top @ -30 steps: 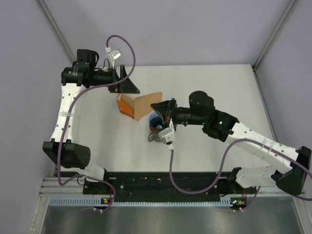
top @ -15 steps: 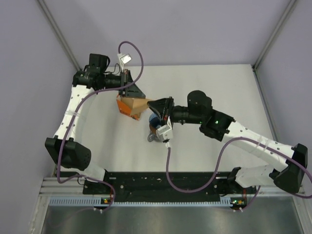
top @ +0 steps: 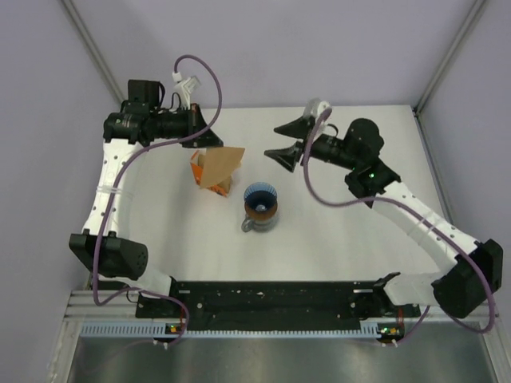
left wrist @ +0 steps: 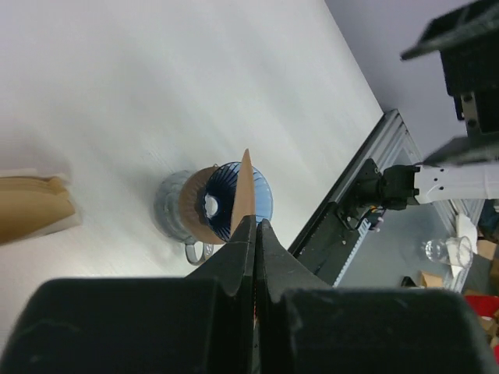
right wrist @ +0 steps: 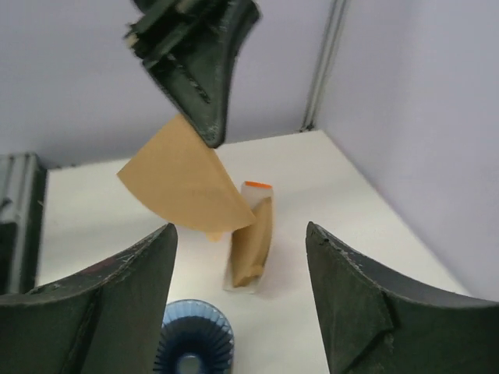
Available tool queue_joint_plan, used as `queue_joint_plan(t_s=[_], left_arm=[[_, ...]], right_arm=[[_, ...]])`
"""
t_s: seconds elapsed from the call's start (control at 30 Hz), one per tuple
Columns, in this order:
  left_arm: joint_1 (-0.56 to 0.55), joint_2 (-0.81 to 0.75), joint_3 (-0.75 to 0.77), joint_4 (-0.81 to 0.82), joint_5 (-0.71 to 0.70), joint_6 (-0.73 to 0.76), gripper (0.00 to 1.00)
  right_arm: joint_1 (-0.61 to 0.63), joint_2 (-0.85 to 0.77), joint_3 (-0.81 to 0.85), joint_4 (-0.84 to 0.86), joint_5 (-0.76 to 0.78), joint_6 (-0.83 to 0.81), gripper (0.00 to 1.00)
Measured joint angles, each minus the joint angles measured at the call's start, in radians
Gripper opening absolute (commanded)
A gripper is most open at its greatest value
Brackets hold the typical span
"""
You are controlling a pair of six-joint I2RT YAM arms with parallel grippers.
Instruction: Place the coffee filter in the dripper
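The tan coffee filter [top: 220,166] hangs in the air, pinched at its upper corner by my shut left gripper [top: 209,139]. In the left wrist view the filter [left wrist: 245,187] shows edge-on between the closed fingers of the left gripper [left wrist: 256,226], above the blue ribbed dripper [left wrist: 222,195]. The dripper [top: 260,196] sits on top of a glass jug to the right of the filter. My right gripper [top: 284,140] stands open and empty, behind and to the right of the dripper. The right wrist view shows the filter [right wrist: 183,187] hanging from the left gripper [right wrist: 199,70], with the dripper [right wrist: 191,343] below.
The orange-and-white pack of filters [top: 200,172] stands just left of and below the held filter, seen also as the pack [right wrist: 251,241]. The glass jug [top: 257,220] with its brown ring carries the dripper. The black rail [top: 271,295] runs along the near edge.
My left gripper came in and shut on the filter. My right gripper let go of it, opened, and pulled back up and to the right, away from the dripper.
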Motion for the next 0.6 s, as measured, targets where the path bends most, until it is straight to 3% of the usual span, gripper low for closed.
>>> queue_joint_plan(t_s=[0.17,0.27,0.43,0.6], left_arm=[[0.0,-0.023,0.049,-0.01,-0.008,0.04,0.0],[0.0,-0.032,0.067,-0.012,0.004,0.044,0.0],[0.0,-0.034,0.093,-0.019,0.042,0.038,0.0],[-0.001,-0.036,0.097,-0.022,0.062,0.023,0.0]], right_arm=[[-0.151,0.127,0.044,0.109,-0.115,0.488,0.62],[-0.155,0.18,0.001,0.198,-0.162,0.654,0.63],[-0.109,0.226,-0.034,0.286,-0.207,0.777,0.7],[-0.041,0.276,0.002,0.308,-0.233,0.788,0.7]])
